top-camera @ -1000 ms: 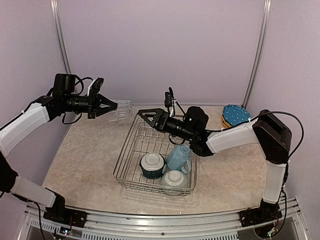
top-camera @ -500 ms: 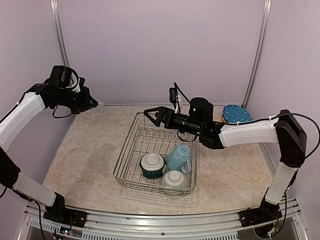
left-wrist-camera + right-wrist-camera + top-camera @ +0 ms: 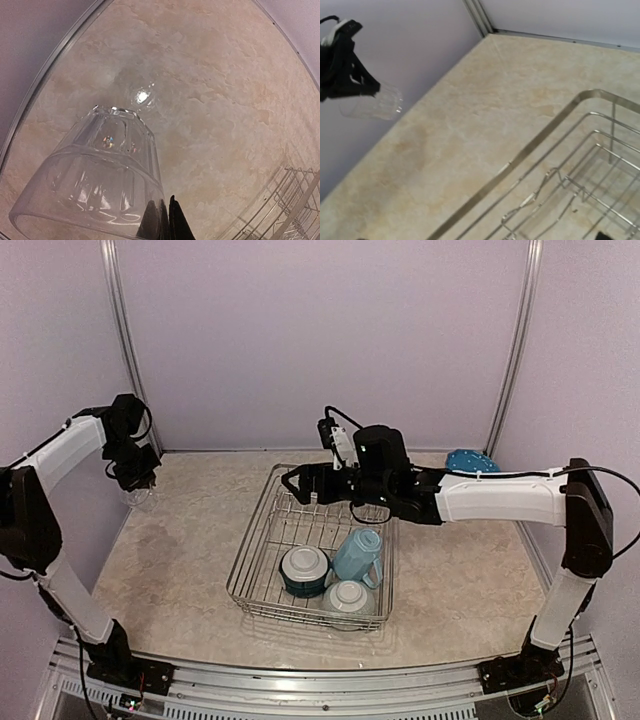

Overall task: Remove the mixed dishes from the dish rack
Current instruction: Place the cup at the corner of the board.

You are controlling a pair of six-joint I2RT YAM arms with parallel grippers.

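Observation:
A clear glass (image 3: 95, 175) hangs tilted above the table's far left corner, and my left gripper (image 3: 166, 202) is shut on its wall near the rim. From above, this left gripper (image 3: 135, 483) is close to the left wall, with the glass (image 3: 134, 498) just under it. The dish rack (image 3: 262, 535) holds a light blue mug (image 3: 357, 553) and two small bowls (image 3: 304, 570) (image 3: 348, 597) at its near end. My right gripper (image 3: 297, 483) hovers open over the rack's bare far end, with nothing in it. A blue plate (image 3: 472, 459) lies at the far right, partly behind the right arm.
The right wrist view looks down on the rack's rim (image 3: 535, 145) and divider prongs (image 3: 555, 175), with the glass (image 3: 372, 106) beyond, near the left wall. Walls close the table on the left, back and right.
The left arm has swung left and down with the glass, from beside the rack to the far left corner. The right gripper has turned and dipped slightly over the rack's far end.

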